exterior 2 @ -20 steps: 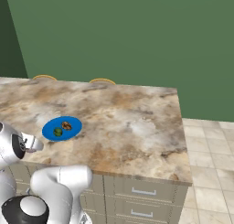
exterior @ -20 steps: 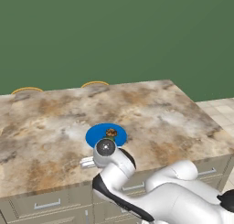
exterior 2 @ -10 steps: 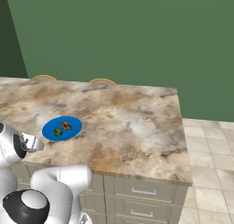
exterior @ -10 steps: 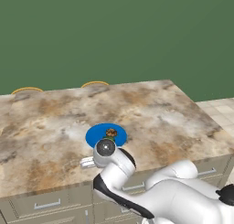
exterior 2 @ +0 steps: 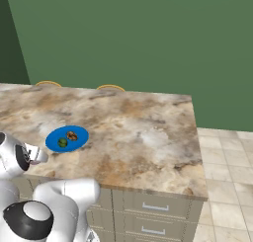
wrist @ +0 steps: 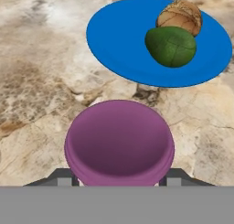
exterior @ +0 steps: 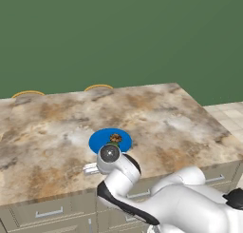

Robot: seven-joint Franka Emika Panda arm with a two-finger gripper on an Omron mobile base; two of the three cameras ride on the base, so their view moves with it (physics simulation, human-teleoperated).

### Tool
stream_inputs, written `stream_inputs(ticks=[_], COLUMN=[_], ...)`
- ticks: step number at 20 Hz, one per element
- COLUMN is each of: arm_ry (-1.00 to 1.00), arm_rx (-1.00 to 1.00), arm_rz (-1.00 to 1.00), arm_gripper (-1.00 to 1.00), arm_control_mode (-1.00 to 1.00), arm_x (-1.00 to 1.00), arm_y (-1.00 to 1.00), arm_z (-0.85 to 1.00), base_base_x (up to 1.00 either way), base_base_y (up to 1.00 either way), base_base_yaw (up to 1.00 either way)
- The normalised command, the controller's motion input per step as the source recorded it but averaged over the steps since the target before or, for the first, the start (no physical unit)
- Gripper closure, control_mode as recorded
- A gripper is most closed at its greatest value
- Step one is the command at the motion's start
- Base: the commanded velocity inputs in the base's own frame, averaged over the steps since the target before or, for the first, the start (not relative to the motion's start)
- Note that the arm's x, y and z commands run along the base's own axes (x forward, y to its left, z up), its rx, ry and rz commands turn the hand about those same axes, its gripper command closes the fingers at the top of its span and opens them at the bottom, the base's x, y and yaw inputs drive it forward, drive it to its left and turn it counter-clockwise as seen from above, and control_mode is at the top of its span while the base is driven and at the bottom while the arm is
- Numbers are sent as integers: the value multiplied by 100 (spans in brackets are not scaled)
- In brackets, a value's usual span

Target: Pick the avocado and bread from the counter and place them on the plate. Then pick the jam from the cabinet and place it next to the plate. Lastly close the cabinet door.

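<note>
The plate (wrist: 123, 40) lies on the counter (exterior 2: 148, 137), toward its near edge, with the avocado (wrist: 171, 46) and the bread (wrist: 180, 15) on it — the two touching, the bread behind the avocado in the hand view. Nearer the hand, off the plate, the jam (wrist: 119, 143) sits between the fingertips (wrist: 64, 176) of the gripper (wrist: 119, 179), above the counter — just beside the plate's rim.

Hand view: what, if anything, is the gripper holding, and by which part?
The gripper holds the jam, a jar with a purple lid, its fingertips on opposite sides, just below the lid.
</note>
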Motion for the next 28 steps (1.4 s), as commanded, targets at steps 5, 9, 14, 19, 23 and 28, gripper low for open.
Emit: stream_inputs(ticks=[5,9,14,19,23,28], arm_ry=[0,0,0,0,0,0], arm_rx=[0,0,0,0,0,0], arm_rz=[0,0,0,0,0,0], arm_gripper=[100,100,100,100,100,100], arm_control_mode=[-100,-100,-100,-100,-100,-100], arm_x=[7,9,11,12,14,6], arm_y=[0,0,0,0,2,4], arm_z=[-14,-21,-24,-18,-15,-21], base_base_x=[0,0,0,0,0,0], base_base_y=[0,0,0,0,0,0], base_base_yaw=[0,0,0,0,0,0])
